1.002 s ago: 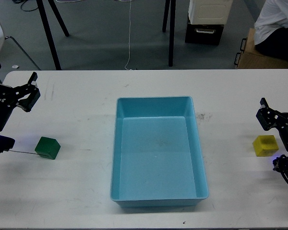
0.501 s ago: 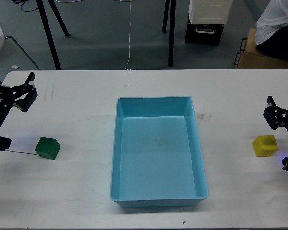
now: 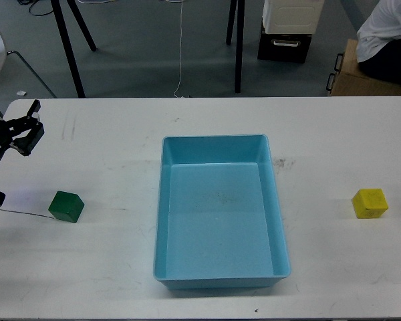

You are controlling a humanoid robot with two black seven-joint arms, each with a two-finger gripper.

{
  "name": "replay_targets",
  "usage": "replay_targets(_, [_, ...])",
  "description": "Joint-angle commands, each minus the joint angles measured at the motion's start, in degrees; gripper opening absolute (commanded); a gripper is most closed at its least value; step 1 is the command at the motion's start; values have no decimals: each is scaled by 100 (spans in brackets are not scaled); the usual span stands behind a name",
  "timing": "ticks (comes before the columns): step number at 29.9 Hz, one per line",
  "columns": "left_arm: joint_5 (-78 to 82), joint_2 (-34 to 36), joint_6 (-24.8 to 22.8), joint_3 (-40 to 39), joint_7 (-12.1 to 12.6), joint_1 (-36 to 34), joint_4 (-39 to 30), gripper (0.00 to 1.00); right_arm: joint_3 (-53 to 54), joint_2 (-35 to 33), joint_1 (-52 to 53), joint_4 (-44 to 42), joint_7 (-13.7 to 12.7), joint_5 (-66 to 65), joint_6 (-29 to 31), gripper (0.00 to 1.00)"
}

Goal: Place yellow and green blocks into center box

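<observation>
My left gripper (image 3: 28, 127) sits at the table's left edge near the far corner, jaws spread apart and holding nothing. My right gripper is out of sight, so I cannot tell its jaws. The green block (image 3: 66, 206) lies on the white table (image 3: 107, 267) near the left edge, nearer me than the gripper. The blue box (image 3: 220, 207) sits mid-table, empty. The yellow block (image 3: 369, 202) rests by the right edge.
</observation>
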Motion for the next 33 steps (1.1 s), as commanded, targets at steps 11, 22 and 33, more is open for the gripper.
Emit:
replay_targets(11, [8, 197, -1, -18, 0, 150, -32, 100, -14, -1647, 322, -45, -1571, -1171, 0, 100])
replay_targets(22, [8, 232, -9, -18, 0, 150, -41, 100, -49, -1947, 1052, -80, -3155, -2532, 0, 100])
replay_targets(33, [43, 232, -1, -9, 0, 150, -41, 100, -75, -1938, 1710, -98, -3656, -4806, 0, 100])
